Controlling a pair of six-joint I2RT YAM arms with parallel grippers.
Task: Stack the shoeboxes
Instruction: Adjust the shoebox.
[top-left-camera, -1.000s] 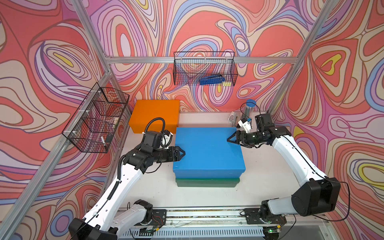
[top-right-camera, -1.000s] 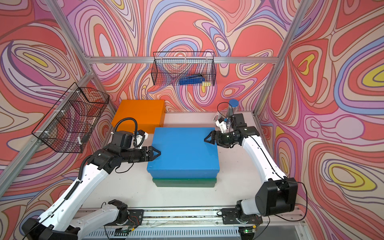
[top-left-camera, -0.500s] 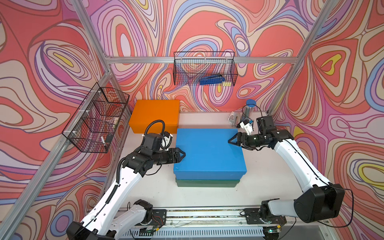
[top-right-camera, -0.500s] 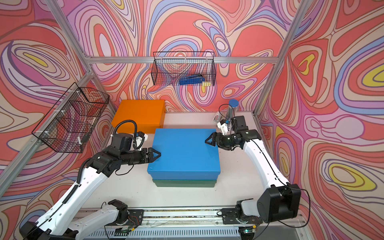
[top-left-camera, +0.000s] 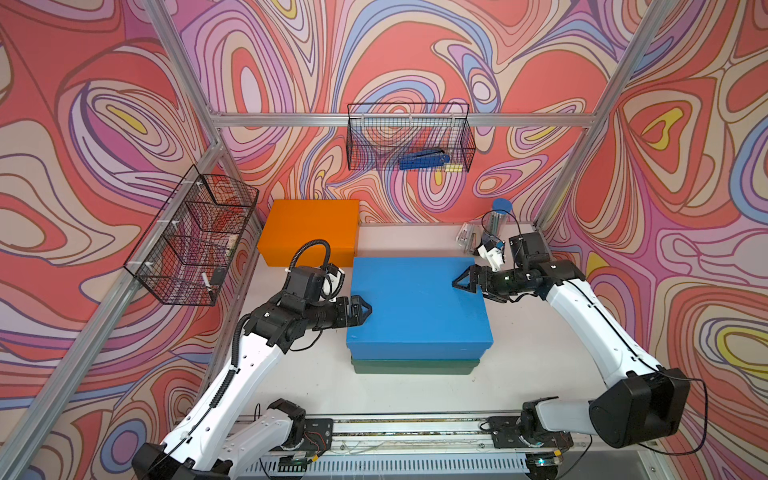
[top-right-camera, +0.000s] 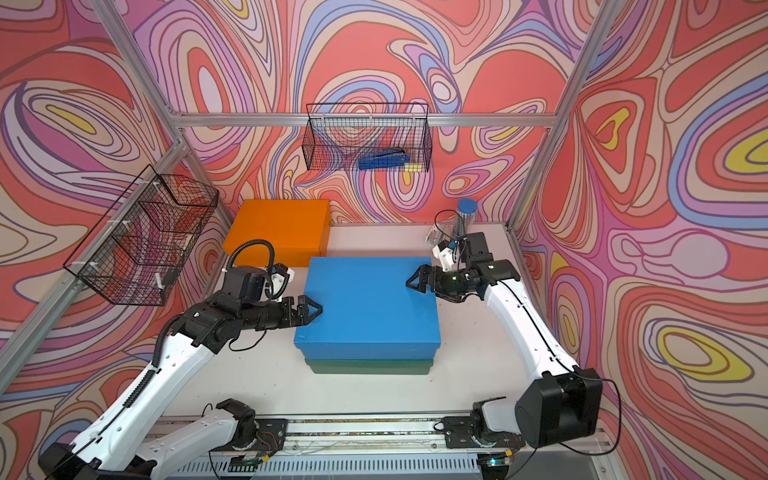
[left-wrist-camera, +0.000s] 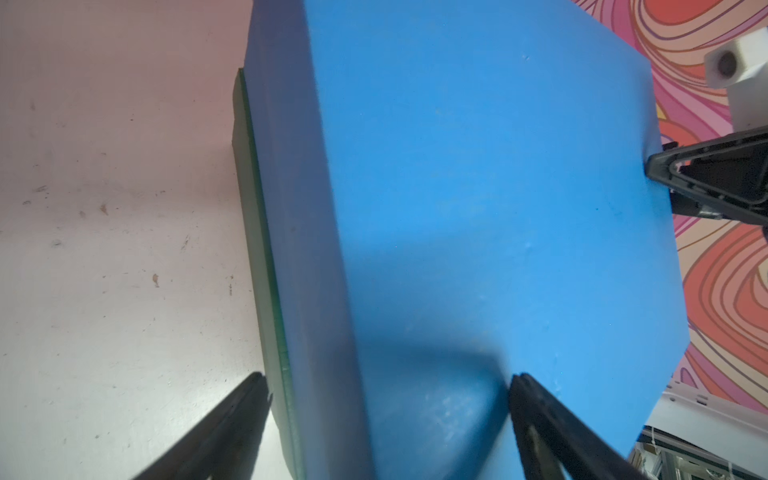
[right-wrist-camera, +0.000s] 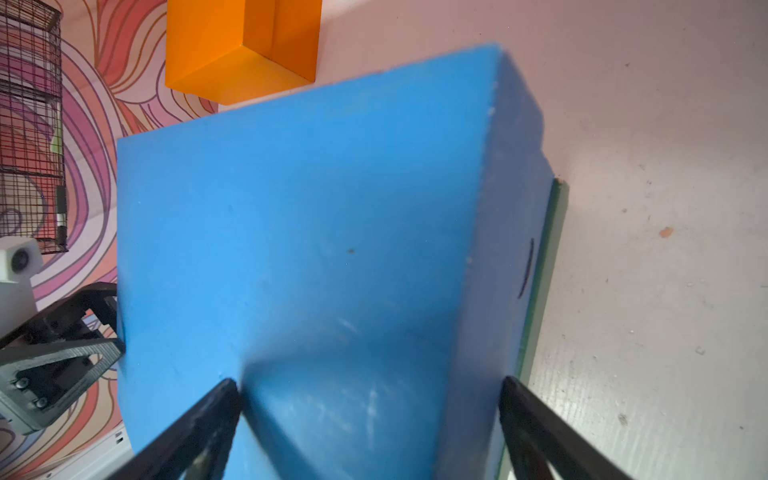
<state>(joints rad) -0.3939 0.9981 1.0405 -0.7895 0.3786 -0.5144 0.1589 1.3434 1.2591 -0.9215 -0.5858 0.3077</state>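
Blue matte box (top-left-camera: 415, 307), on the green box (top-left-camera: 415, 368), lies between my left claw (top-left-camera: 362, 309) and right claw (top-left-camera: 460, 284), both wide at its short edges.

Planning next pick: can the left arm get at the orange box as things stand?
Probably yes. The orange box sits at the back on the left arm's side, its top bare. The left gripper is open beside the blue box, holding nothing; that box crowds one front corner.

Blue shoebox (top-left-camera: 417, 307) lies flat atop dark green shoebox (top-left-camera: 415, 366); orange shoebox (top-left-camera: 309, 230) stands alone, back left.
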